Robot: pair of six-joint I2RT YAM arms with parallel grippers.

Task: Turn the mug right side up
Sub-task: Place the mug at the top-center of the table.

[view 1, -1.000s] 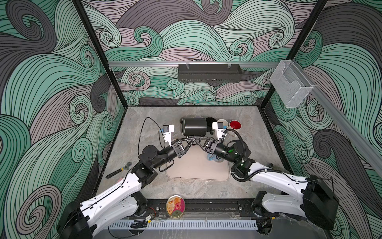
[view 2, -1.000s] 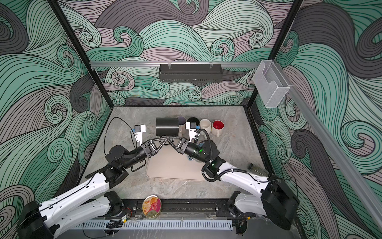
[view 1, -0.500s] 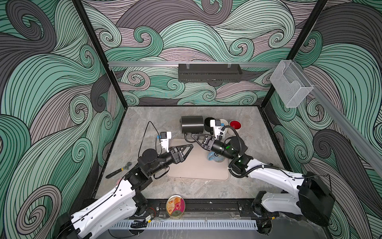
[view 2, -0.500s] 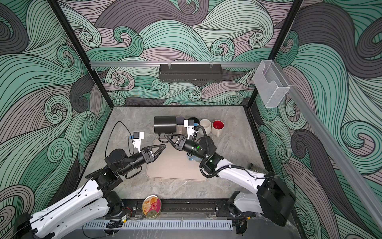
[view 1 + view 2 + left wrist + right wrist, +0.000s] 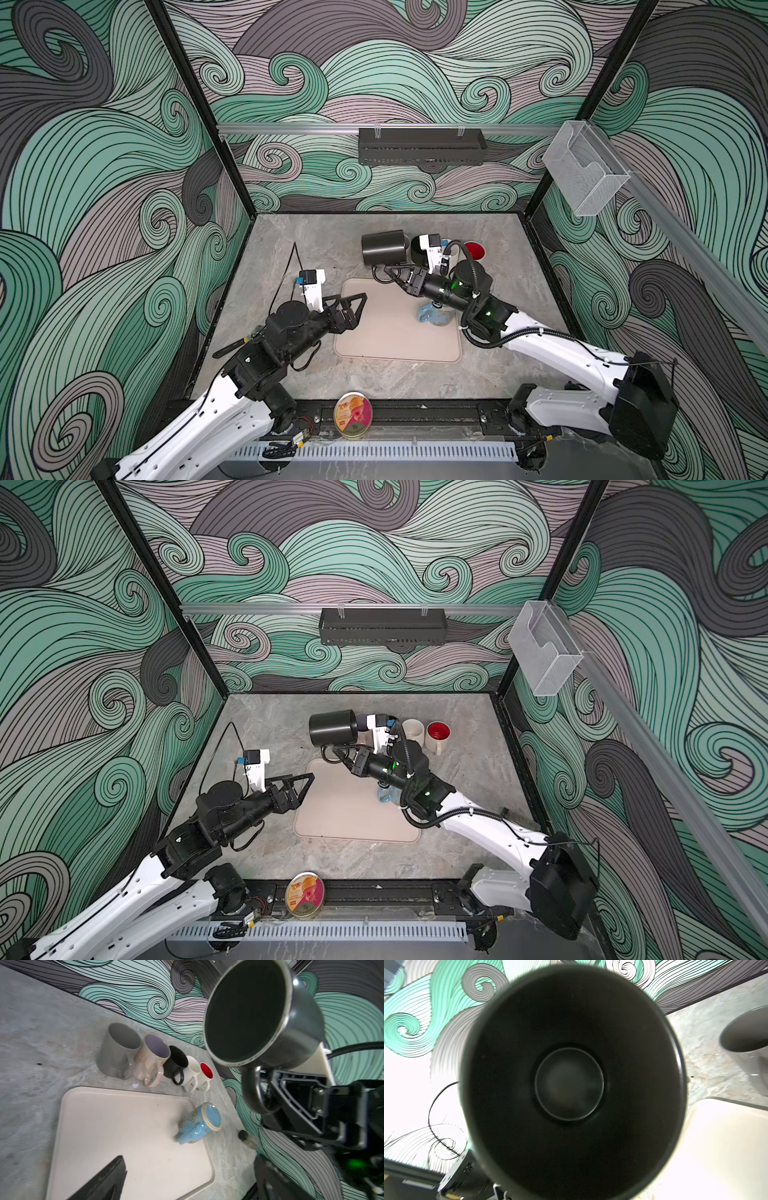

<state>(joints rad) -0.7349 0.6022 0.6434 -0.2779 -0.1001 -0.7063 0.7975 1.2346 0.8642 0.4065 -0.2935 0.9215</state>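
A black mug [image 5: 382, 248] [image 5: 332, 728] hangs on its side above the table's back middle, with its mouth facing the row of mugs. My right gripper [image 5: 388, 274] [image 5: 338, 754] is shut on its handle [image 5: 252, 1088]. In the right wrist view the mug's dark inside [image 5: 569, 1084] fills the picture and hides the fingers. My left gripper [image 5: 358, 309] [image 5: 305, 789] stands open and empty over the left edge of the beige tray [image 5: 395, 340], well apart from the mug. In the left wrist view the left gripper [image 5: 187, 1184] shows two dark fingers [image 5: 104, 1180].
A blue mug [image 5: 434, 316] [image 5: 199, 1124] stands upside down at the tray's right edge, under my right arm. Several upright mugs [image 5: 133, 1053] line the back behind the tray. A small bottle [image 5: 243, 1135] lies right of the tray, and a round tin [image 5: 353, 413] is on the front rail.
My left gripper has opened, let go of the black mug and pulled back to the front left. The right gripper keeps the mug by its handle and has carried it slightly back.
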